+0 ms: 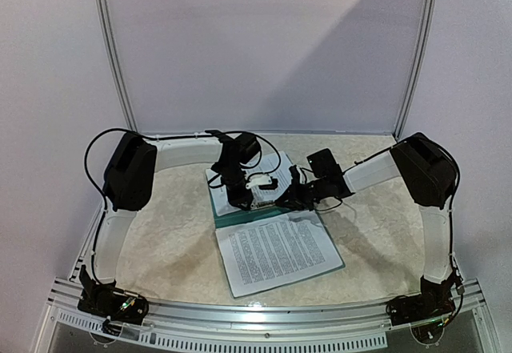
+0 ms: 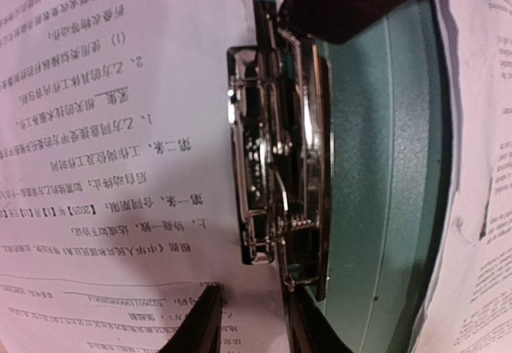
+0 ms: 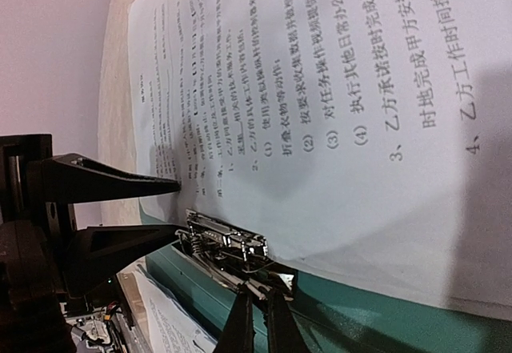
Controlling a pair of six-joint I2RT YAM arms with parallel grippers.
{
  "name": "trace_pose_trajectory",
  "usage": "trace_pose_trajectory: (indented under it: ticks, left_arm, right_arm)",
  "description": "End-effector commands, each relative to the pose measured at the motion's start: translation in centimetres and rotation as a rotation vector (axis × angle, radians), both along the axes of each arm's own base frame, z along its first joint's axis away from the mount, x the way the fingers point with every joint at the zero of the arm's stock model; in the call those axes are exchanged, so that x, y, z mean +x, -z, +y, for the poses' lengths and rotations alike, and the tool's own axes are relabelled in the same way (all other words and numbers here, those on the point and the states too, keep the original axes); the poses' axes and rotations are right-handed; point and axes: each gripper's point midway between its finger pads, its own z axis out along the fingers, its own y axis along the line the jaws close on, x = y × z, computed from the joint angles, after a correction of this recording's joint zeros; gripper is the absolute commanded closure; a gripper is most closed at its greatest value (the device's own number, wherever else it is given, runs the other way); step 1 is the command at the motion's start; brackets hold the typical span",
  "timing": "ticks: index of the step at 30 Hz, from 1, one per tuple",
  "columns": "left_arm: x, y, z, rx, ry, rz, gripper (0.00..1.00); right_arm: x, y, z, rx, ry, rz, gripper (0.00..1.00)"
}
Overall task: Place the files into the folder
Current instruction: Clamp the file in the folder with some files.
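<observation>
The teal folder lies open on the table, with a printed sheet of the files on its near half. The sheet's top edge stops short of the silver clip at the folder's spine. My left gripper stands open at one end of the clip. One of its fingers rests over the files on the far half and the other is by the clip's end. My right gripper comes from the opposite end and is shut on the clip's end tab. More files lie on the folder's far half.
Both arms meet over the middle of the folder, wrists close together. Bare speckled tabletop lies left and right of the folder. A metal rail runs along the near edge, and white walls stand behind.
</observation>
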Motion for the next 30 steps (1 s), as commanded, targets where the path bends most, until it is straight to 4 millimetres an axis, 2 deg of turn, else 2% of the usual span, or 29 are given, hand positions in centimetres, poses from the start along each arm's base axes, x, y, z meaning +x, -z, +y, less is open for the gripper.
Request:
trace_pose_trajectory:
  ticks: [1, 4, 10, 11, 13, 16, 18, 23, 26, 30]
  left_arm:
    - [-2.1, 3.2, 1.3, 0.077, 0.022, 0.072, 0.7]
    - [-2.5, 2.2, 0.7, 0.04, 0.031, 0.09, 0.7]
    - [-2.5, -3.4, -2.1, -0.108, 0.125, 0.045, 0.66]
    - [-2.4, -4.2, -2.6, -0.126, 0.147, 0.034, 0.62]
    - [-2.5, -5.6, -3.7, -0.168, 0.194, 0.013, 0.58]
    - [-2.6, -7.0, -5.8, -0.239, 0.249, -0.03, 0.57]
    - [-2.6, -6.6, -7.1, -0.254, 0.281, -0.064, 0.57]
    - [-1.2, -2.8, -8.1, -0.15, 0.248, -0.103, 0.66]
    - [-0.1, -2.3, -8.6, -0.152, 0.218, -0.129, 0.73]
    - [0.2, -1.2, -8.7, -0.152, 0.181, -0.119, 0.84]
  right_arm:
    - [-5.5, 12.6, -8.7, -0.437, 0.114, 0.274, 0.97]
    - [-6.5, 13.2, -9.4, -0.456, 0.11, 0.301, 0.97]
    - [-7.3, 13.4, -9.7, -0.484, 0.084, 0.336, 0.97]
    - [-7.4, 13.5, -9.8, -0.49, 0.082, 0.341, 0.97]
    - [-7.2, 13.5, -9.8, -0.496, 0.082, 0.341, 0.98]
    - [-7.2, 13.8, -9.6, -0.488, 0.083, 0.357, 0.98]
    - [-7.4, 13.9, -9.4, -0.477, 0.083, 0.367, 0.99]
    - [-7.4, 13.0, -9.1, -0.438, 0.103, 0.361, 1.0]
    - [-7.5, 12.7, -9.0, -0.419, 0.113, 0.356, 1.0]
    - [-7.5, 12.6, -8.7, -0.389, 0.116, 0.354, 1.0]
